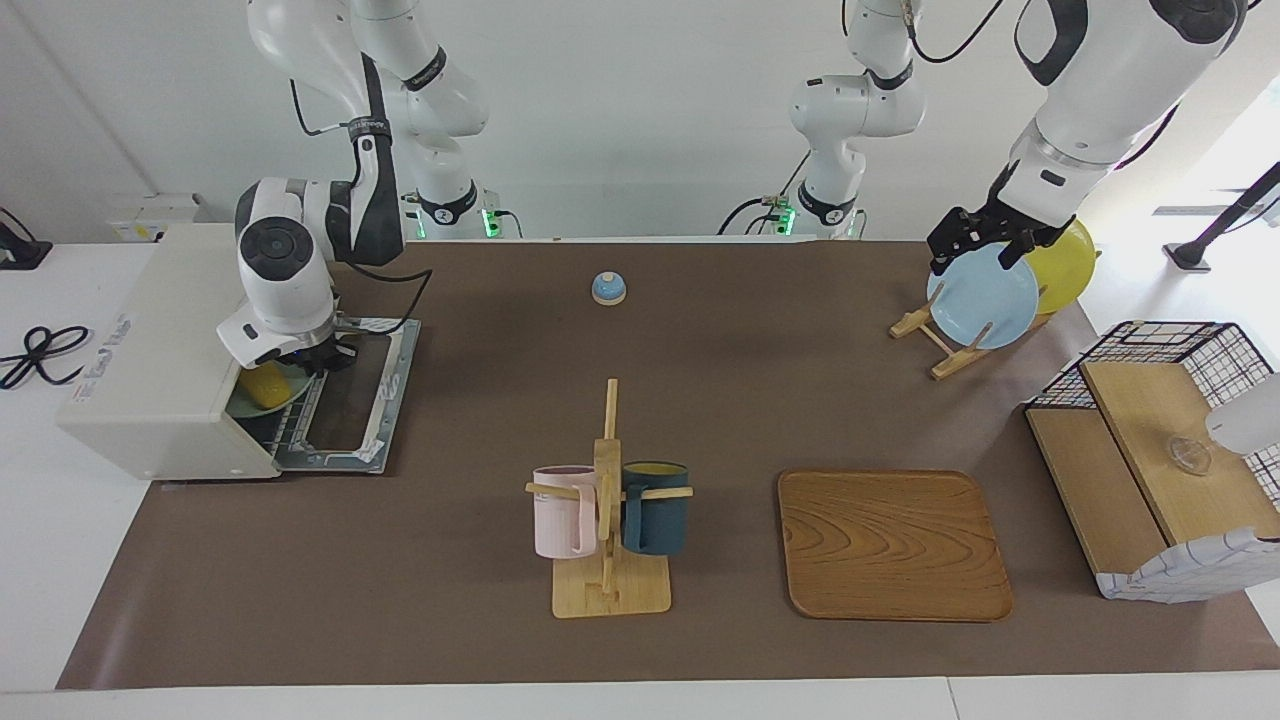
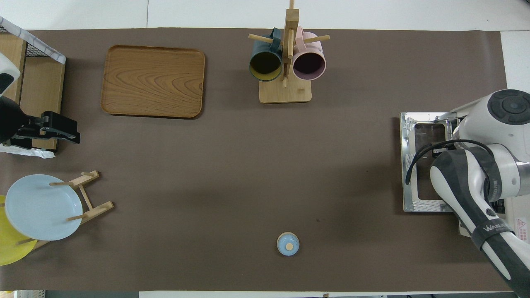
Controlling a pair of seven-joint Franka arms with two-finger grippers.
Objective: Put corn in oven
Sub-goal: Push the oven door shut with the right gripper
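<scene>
Facing view: right gripper (image 1: 312, 357) is sitting at the mouth of the oven (image 1: 165, 355), over the dropped-down door (image 1: 352, 400). The corn (image 1: 262, 385) is lying inside the oven on a pale green plate (image 1: 243, 402), which is resting on the wire rack, just below and inboard of the fingers. Can't tell whether those fingers are apart or together; the wrist housing is hiding them, so no call on whether the cob is let go. Judging from how it is lying, the placing step is looking about done, and the door is staying flat to leave a clear way out. Left gripper (image 1: 978, 240) is waiting high above the counter, beside the plate rack, fingers apart, holding nothing. There is small writing on the oven's top panel, not readable.

Overhead view: right arm is coming in from the bottom edge and covering the oven mouth, so corn and fingers are both hidden; only the door (image 2: 422, 165) is showing on the counter (image 2: 248, 165). The forearm sleeve is reading "WANJE…", cut off. A red warning triangle label is showing on the oven top, its text illegible. Left gripper (image 2: 66, 131) is idling, fingers spread.
</scene>
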